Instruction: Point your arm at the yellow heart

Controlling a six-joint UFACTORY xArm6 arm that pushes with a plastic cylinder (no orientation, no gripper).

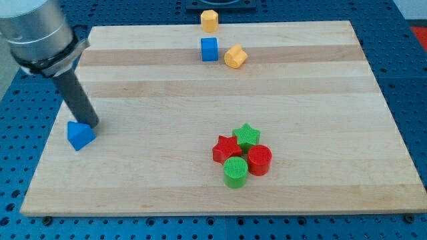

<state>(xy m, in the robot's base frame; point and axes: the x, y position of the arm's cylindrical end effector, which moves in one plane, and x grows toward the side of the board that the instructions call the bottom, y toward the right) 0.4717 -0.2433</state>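
While touching blue block (pixel 80 135), my tip (pixel 93 125).

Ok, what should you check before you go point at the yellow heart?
1. My tip in view: ok, beside the blue triangular block at the view's left.
2. Which is the heart: cannot tell; one yellow block sits right of the blue cube, another yellow block at the view's top.
3. Path toward them: ok.
4. Red and green cluster out of the way: ok.
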